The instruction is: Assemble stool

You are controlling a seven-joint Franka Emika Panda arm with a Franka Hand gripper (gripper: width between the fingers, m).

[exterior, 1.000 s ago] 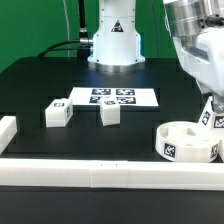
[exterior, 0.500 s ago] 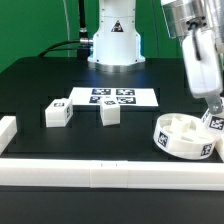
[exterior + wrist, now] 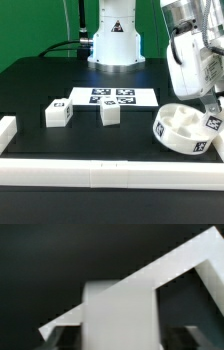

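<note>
Grips the round seat (image 3: 187, 132) by its attached leg, claw (image 3: 212, 108) clamped on it. Tilts up near the bench (image 3: 40, 80) front corner on the exterior view's right. Farther off, two legs (image 3: 56, 113) mid-bench, just before the marker board (image 3: 112, 97).

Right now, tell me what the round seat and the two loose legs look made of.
Round seat: likely hard plastic, matte white; thick moulded walls, even colour, no grain. Legs: apparently the same matte white plastic; blocky, crisp edges. The black-and-white tags on them look printed, perhaps stickers; too small to tell.
</note>
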